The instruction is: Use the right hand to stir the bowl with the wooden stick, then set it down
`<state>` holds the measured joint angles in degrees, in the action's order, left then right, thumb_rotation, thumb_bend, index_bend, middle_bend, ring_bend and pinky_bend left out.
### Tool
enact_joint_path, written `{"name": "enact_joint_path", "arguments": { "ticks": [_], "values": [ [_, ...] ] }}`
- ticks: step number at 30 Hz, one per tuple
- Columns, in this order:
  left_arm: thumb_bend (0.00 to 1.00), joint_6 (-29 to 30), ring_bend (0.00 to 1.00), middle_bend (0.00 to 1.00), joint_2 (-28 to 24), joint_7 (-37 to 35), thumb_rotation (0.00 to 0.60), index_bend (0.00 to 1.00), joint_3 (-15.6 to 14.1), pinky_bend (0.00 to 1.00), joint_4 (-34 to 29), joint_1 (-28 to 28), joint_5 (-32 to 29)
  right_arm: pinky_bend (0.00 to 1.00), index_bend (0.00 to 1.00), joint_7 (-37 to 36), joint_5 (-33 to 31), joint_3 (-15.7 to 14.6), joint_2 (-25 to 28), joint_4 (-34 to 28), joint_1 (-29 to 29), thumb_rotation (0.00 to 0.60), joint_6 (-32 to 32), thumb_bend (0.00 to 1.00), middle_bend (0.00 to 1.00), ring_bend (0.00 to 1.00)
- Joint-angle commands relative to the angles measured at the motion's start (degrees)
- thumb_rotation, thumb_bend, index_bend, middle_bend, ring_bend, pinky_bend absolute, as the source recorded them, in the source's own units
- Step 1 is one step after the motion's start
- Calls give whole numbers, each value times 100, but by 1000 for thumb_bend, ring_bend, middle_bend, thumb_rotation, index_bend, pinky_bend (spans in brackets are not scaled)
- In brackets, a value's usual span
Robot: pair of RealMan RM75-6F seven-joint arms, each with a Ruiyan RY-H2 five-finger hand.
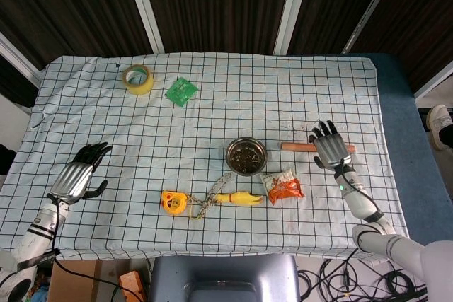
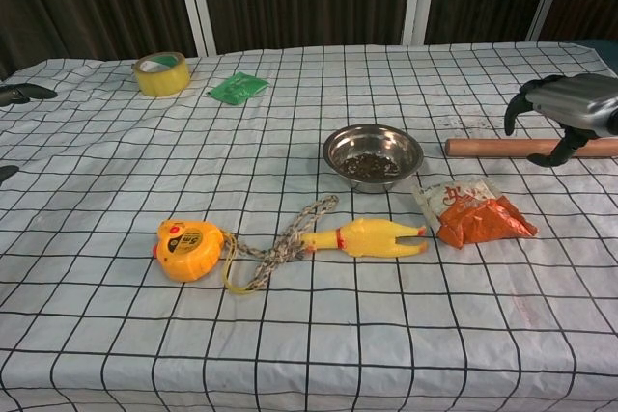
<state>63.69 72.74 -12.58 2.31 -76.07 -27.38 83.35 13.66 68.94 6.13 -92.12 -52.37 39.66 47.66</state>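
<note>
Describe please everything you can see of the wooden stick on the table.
The wooden stick is a plain round rod of light reddish-brown wood, smooth and unpainted as far as it shows. It lies flat on the checked tablecloth, right of the metal bowl and apart from it. The right hand is over its far end with fingers curved, hiding that part; whether the hand already grips it cannot be told.

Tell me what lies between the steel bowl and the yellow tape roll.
Only checked cloth between the bowl and the tape roll; the green packet sits just off that line. The head view shows it best.
</note>
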Motion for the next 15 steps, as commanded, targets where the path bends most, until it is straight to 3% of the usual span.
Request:
{"name": "enact_joint_path", "arguments": {
  "ticks": [1,15],
  "values": [
    [406,-19,0,10,9,-6,600,0,1,42,19,-5,1,38,330,-98,-11,106,-238,242,81,600,-58,297,173,0],
    [405,-51,0,10,20,-80,600,0,0,42,106,10,12,66,378,-416,22,322,-822,860,253,600,-171,332,209,24]
  ]
}}
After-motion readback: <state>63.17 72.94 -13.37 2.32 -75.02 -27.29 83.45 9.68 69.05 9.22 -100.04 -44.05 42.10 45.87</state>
